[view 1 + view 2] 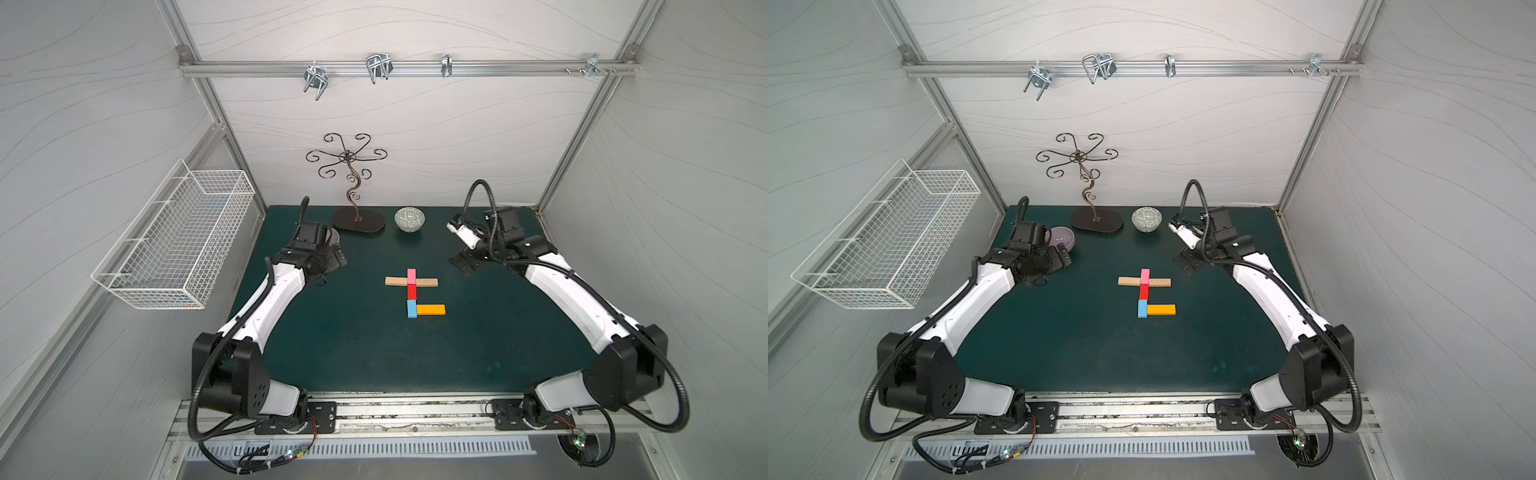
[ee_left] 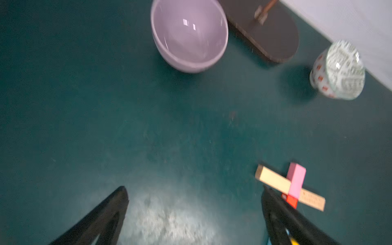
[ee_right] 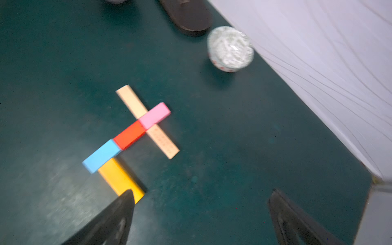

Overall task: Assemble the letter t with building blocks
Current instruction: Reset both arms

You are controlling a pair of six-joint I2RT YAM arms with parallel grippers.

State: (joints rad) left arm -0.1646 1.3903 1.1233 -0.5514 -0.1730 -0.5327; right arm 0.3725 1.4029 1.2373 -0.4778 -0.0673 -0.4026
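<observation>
Blocks (image 3: 129, 134) lie flat mid-counter (image 1: 332, 353) as the letter t (image 1: 1144, 291): orange foot (image 1: 431, 309) nearest me, then the blue (image 1: 412, 309), red (image 1: 411, 291) and pink (image 1: 411, 275) stem, tan crossbar (image 1: 397, 281) across it. Beyond, both my jaws gape empty, well apart from it — the left just beside a purple bowl (image 1: 1062, 239). I judge assembly finished — next, retreat without nudging anything.

Light: bright, even, diffuse; white walls (image 1: 395, 124) read pale grey.
Shadows: soft and short, one beside the patterned bowl (image 3: 230, 48), a thin one along the building blocks (image 3: 129, 135).
Glare: two small highlights inside the lilac bowl (image 2: 188, 31); pale sheen on the green mat (image 2: 169, 212).
Both top views: sharp, wide-angle stretch at the frame corners.
Both wrist views: motion-blurred, edges smeared.
</observation>
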